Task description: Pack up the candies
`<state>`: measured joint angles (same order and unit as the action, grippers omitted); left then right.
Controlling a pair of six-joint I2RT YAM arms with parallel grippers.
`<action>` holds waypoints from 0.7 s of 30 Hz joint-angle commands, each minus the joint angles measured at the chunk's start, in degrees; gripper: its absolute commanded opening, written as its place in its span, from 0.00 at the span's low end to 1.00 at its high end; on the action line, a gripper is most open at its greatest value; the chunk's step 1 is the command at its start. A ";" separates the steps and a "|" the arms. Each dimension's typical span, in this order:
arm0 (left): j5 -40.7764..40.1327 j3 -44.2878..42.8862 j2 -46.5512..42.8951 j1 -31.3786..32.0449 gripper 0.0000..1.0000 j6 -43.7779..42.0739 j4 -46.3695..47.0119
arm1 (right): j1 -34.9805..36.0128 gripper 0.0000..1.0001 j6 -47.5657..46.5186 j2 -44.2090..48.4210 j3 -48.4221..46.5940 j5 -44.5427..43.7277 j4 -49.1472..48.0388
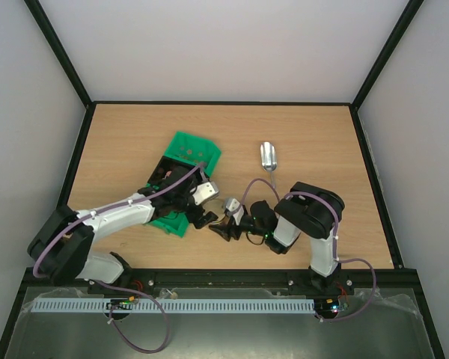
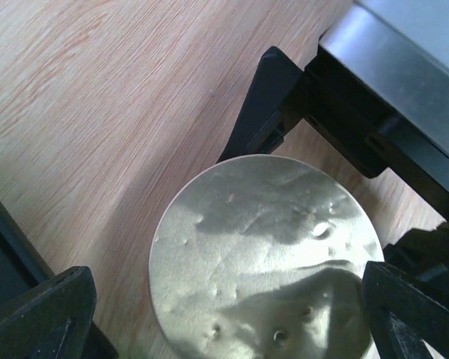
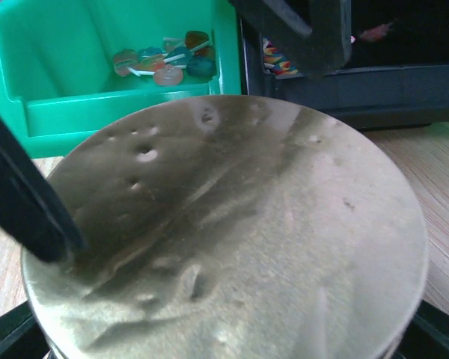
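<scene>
The candies (image 3: 165, 60) lie in a heap in the green bin (image 3: 75, 67); in the top view they show in a green compartment beside the dark one. A small jar with a silvery lid (image 1: 231, 205) stands between both grippers. My right gripper (image 1: 228, 224) is shut on the jar, and the lid (image 3: 232, 232) fills its wrist view. My left gripper (image 1: 209, 215) is open, with the lid (image 2: 262, 254) between its fingers (image 2: 37, 314). The lid's left side is apart from that finger. The jar's inside is hidden.
A silver metal scoop (image 1: 269, 155) lies on the wooden table (image 1: 314, 149) behind the right arm. The green bin (image 1: 187, 153) sits left of centre under the left arm. Black frame rails border the table.
</scene>
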<state>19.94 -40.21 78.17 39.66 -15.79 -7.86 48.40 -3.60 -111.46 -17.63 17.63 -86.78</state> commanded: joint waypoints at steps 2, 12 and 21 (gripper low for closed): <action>-2.59 0.03 2.51 2.11 0.99 5.99 4.30 | 0.28 0.13 0.95 -1.04 -0.63 -3.62 0.62; -2.06 -0.89 4.25 3.23 0.99 4.54 3.36 | 0.29 0.12 1.23 -1.11 -1.02 -4.95 0.78; -0.29 -0.92 4.86 4.49 0.99 1.40 1.68 | 0.29 0.12 1.39 -1.56 -1.66 -5.06 1.25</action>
<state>17.93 -40.53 81.87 43.05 -12.38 -3.70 48.40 -3.33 -111.92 -18.41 13.76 -86.56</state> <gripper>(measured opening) 0.992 0.815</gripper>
